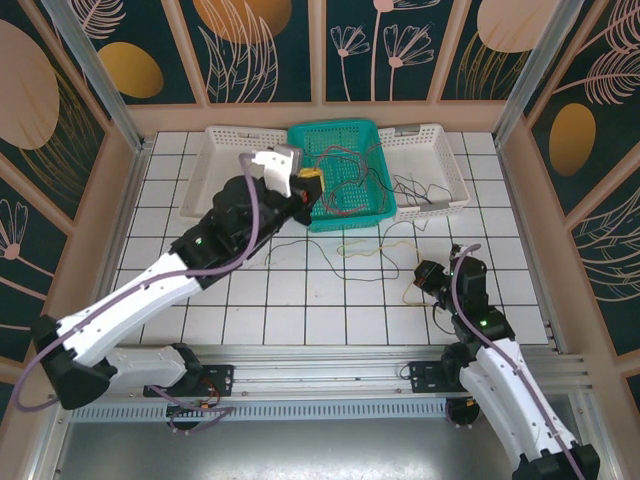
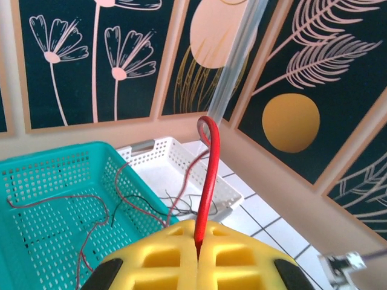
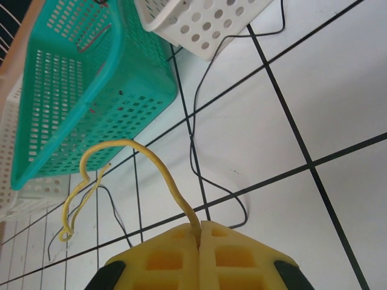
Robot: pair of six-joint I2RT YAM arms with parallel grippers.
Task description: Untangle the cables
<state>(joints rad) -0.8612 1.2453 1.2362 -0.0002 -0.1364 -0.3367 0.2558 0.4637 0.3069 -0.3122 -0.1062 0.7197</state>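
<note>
Left end effector (image 2: 198, 244) pinches red cable (image 2: 208, 175), right end effector (image 3: 199, 234) yellow cable (image 3: 154, 166); other cables (image 1: 345, 178) tangled in basket (image 1: 330, 127), unsorted.

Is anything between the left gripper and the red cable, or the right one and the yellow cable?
Nothing visible. The left gripper is shut on the red cable, and the right gripper on the yellow cable.

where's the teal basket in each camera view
top external: teal basket upper centre.
left wrist: lower left, left of the red cable.
right wrist: upper left, above the yellow cable.
shared landmark: the white basket next to it.
</note>
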